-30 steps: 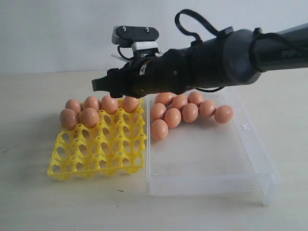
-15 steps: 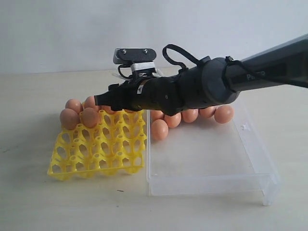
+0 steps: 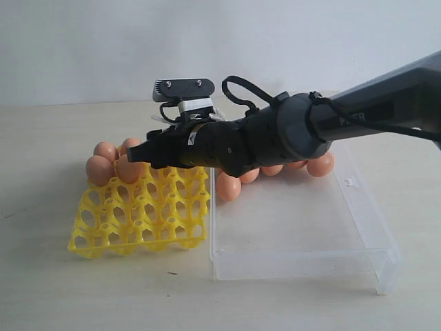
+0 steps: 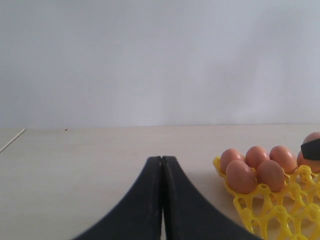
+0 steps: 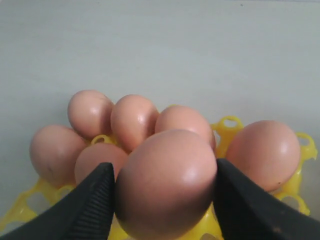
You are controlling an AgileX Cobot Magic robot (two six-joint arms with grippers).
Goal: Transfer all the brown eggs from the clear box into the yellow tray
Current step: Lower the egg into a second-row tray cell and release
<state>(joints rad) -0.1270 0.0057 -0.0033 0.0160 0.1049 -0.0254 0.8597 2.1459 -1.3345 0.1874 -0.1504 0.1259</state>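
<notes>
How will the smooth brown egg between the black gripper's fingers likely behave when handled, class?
Probably slippery: the glossy, rounded brown egg meets the right gripper at only two sides. Likely to roll if released outside a cup of the yellow plastic tray.

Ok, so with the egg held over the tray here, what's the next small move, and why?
Probably lower the right gripper a little to set its brown egg into a free cup of the yellow tray, then open. The jaws clamp that egg over the tray, close by the seated eggs, and it is not yet in a cup.
</notes>
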